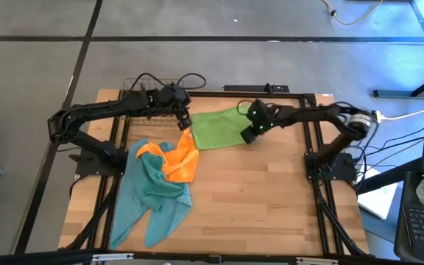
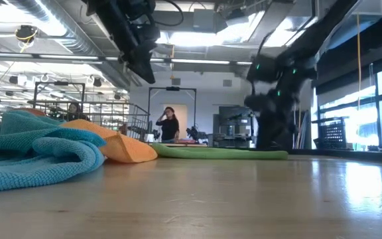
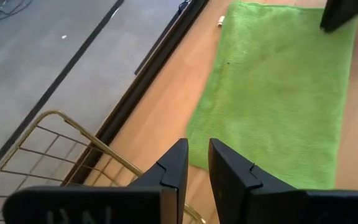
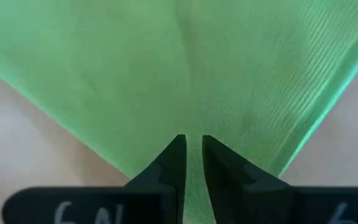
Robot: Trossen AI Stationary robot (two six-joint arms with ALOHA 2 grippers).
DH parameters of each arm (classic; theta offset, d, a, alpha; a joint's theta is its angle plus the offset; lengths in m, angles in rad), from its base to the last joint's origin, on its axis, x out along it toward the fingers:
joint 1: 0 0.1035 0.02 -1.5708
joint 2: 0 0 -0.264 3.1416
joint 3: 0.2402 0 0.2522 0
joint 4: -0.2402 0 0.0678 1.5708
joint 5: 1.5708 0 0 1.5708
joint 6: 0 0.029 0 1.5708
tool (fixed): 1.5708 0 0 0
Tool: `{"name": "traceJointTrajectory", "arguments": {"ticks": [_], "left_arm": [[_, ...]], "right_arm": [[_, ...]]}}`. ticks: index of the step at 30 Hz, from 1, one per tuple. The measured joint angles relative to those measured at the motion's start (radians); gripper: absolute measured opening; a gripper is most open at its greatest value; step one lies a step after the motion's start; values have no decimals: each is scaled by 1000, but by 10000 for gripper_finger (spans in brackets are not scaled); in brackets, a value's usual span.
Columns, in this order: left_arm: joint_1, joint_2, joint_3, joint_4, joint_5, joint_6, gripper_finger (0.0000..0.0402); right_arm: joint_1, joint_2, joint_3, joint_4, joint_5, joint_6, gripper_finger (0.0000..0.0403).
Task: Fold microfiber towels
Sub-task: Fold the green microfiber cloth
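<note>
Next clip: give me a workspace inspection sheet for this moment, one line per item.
Surface: wooden table, largely bare at the front.
Job's things: green towel lying flat at the back; orange towel heaped on the teal towels at the left.
Clutter: wire basket at the back left edge.
Grippers: left hand raised by the green towel's left edge, fingers nearly together, holding nothing; right hand low at the towel's right edge, fingers nearly together over the green cloth, holding nothing.
Cables: black cables behind the table, more on the right.
Surroundings: a person standing far off in the room.
</note>
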Motion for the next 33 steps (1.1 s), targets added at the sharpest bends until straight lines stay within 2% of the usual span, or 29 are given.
{"name": "traceJointTrajectory", "arguments": {"ticks": [3, 7, 14, 19, 21, 24, 27, 29, 31, 33], "left_arm": [[-6, -12, 0, -2, 2, -3, 56], [-8, -32, 0, -5, -3, -3, 56], [-6, -34, 0, -11, -5, -3, 57], [-5, -33, 0, 21, -1, -22, 57], [-6, -20, 0, 71, 5, -30, 57], [1, 23, 0, 152, 116, -51, 57], [20, 74, 0, 254, 341, -133, 57], [29, 116, 0, 319, 464, -160, 57], [36, 158, 0, 369, 544, -159, 57], [44, 204, 0, 411, 576, -146, 57]], "right_arm": [[0, 56, 10, -52, -84, -5, 57], [13, 49, 9, -212, -208, -6, 56], [61, -35, -5, -447, -158, -57, 43], [101, -59, -3, -423, -222, -132, 42], [112, -59, -3, -425, -213, -145, 42], [118, -72, 3, -398, -184, -117, 41], [124, -108, 41, -284, -169, -94, 41], [131, -125, 54, -229, -114, -111, 41], [135, -124, 55, -210, -54, -138, 41], [134, -109, 55, -210, -25, -144, 41]]}}
